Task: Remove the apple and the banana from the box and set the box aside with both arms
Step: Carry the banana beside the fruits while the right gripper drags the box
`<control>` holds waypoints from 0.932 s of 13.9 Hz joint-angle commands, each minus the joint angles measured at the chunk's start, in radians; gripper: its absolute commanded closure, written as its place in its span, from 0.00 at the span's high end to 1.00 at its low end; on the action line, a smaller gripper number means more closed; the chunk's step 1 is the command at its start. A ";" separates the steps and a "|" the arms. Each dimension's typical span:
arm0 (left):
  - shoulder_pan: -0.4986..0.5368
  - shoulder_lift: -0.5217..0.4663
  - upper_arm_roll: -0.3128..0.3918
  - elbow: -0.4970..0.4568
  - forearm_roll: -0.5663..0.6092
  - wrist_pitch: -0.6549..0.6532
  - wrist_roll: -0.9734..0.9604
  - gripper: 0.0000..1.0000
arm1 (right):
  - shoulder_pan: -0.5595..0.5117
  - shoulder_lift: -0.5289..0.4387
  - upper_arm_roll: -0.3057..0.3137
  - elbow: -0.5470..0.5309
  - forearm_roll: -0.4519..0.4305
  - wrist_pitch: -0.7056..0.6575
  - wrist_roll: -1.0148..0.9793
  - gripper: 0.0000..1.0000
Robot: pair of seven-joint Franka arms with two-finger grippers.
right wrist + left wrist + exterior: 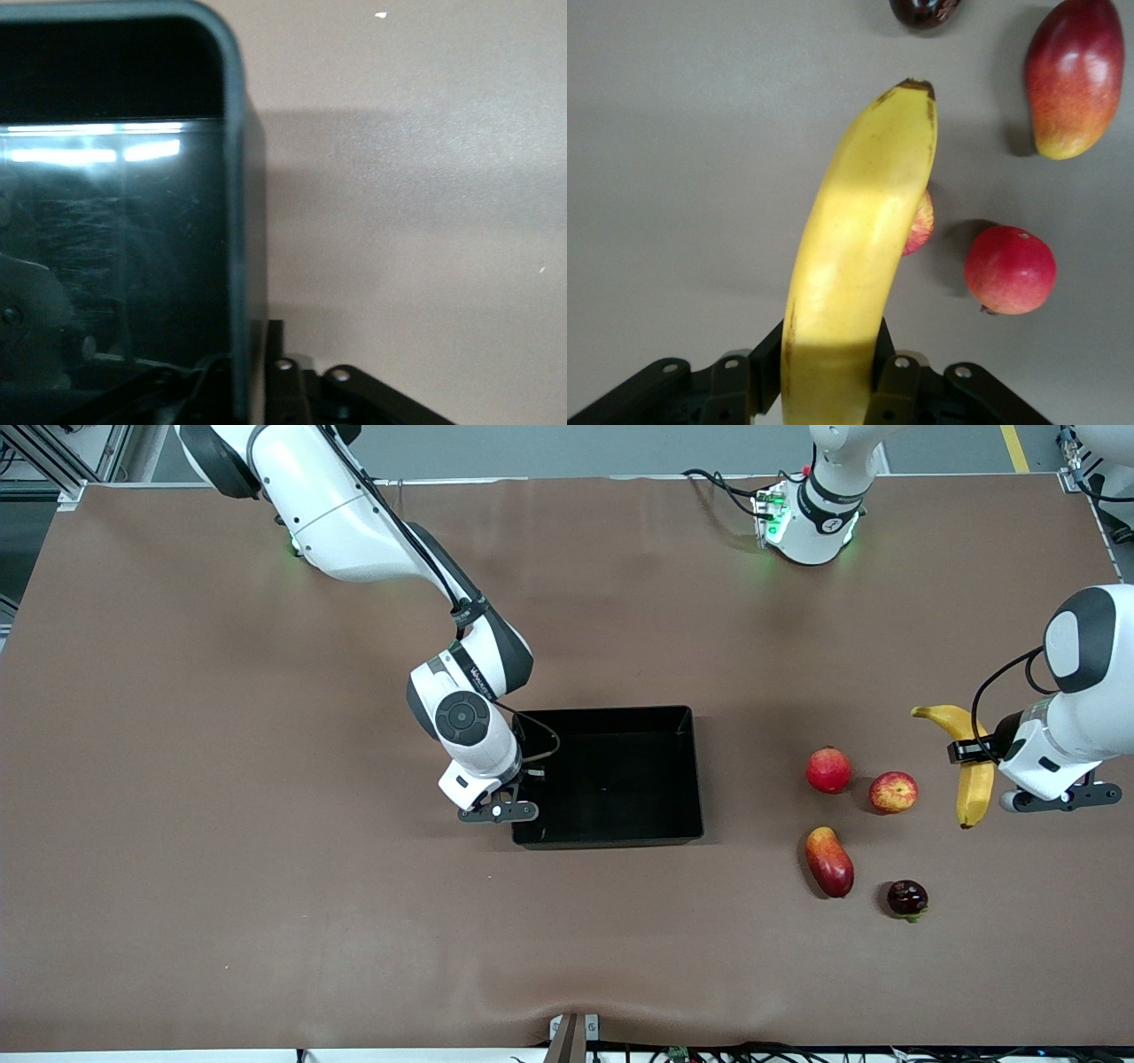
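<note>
The box [611, 775] wall at the right arm's end is clamped by the right pincer [498, 811]; the banana [968, 766] is held by the left pincer [1054, 798], well apart from the box.

The brown table [266, 886] carries the box [611, 828], apple [892, 792], mango [829, 861] and two other fruits.

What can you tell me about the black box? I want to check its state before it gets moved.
The shallow rectangular glossy black plastic box with low walls sits flat on the brown table, empty inside. The right gripper is shut on its wall at the right arm's end, as the right wrist view shows. Nothing else touches it.
</note>
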 commanded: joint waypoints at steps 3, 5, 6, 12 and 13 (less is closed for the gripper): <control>0.062 -0.046 -0.006 -0.114 -0.021 0.106 0.089 0.00 | -0.029 -0.039 -0.001 0.011 -0.019 -0.016 0.018 0.00; 0.073 -0.043 -0.006 -0.132 -0.021 0.112 0.118 0.00 | -0.052 -0.080 -0.001 0.008 -0.016 -0.040 0.016 0.00; 0.092 -0.028 -0.006 -0.135 -0.021 0.126 0.144 0.00 | -0.066 -0.102 0.000 0.005 -0.014 -0.080 0.016 0.00; 0.211 0.115 -0.003 -0.137 -0.012 0.294 0.376 0.00 | -0.221 -0.260 0.003 -0.073 -0.005 -0.226 -0.076 0.00; 0.217 0.139 -0.003 -0.134 -0.008 0.319 0.386 0.00 | -0.259 -0.286 0.003 -0.085 -0.005 -0.267 -0.170 0.00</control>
